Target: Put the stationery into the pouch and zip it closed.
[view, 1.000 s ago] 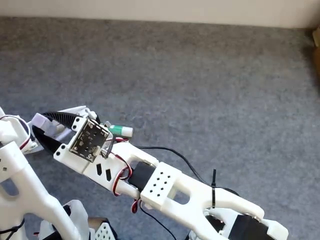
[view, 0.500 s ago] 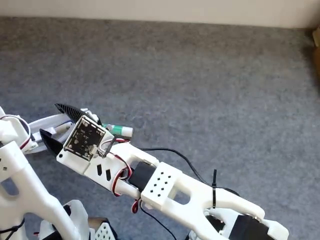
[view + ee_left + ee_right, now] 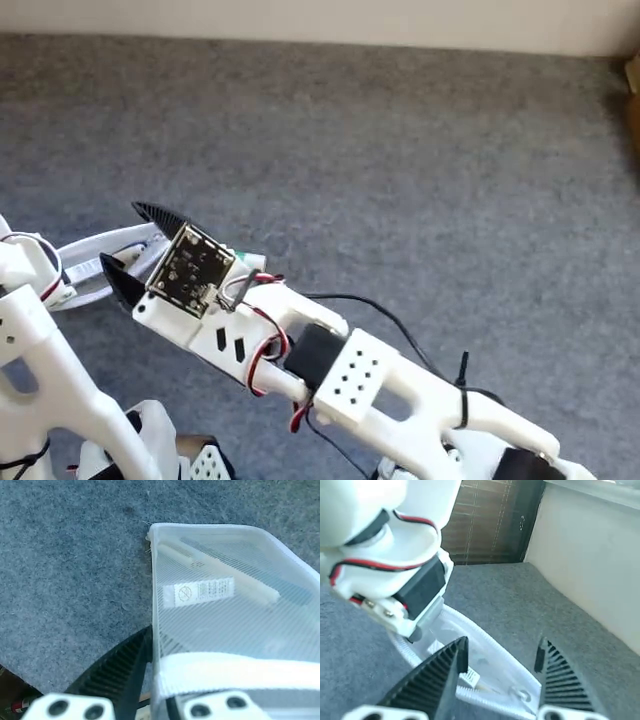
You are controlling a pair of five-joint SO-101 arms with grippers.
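We see the pouch (image 3: 225, 605) filling the right half of the left wrist view. It is a see-through white mesh pouch with a printed label (image 3: 199, 591) near its middle. Pale pens (image 3: 220, 575) lie at a slant inside it. The left fingers (image 3: 122, 672) are clenched on the pouch's near end: the black one presses against its edge at the lower left of that frame, and the other is hidden behind the mesh.

In the high view the pouch (image 3: 85, 268) sits at the far left, next to the left arm (image 3: 40, 360). The right arm (image 3: 380, 380) stretches from the lower right corner up toward it. The right fingers (image 3: 150, 214) are spread apart, one above and one below the pouch's end, and grip nothing. A green and white stick (image 3: 245, 260) peeks out just behind that arm's wrist, resting on the grey tabletop (image 3: 400, 150).

In the right wrist view the right fingers (image 3: 435, 675) stand wide at the bottom of the frame. The pouch (image 3: 485, 665) lies between and below them, and its zip pull (image 3: 522, 696) is close to the right-hand finger. The left arm (image 3: 385, 540) looms in the upper left, above the pouch's far end.
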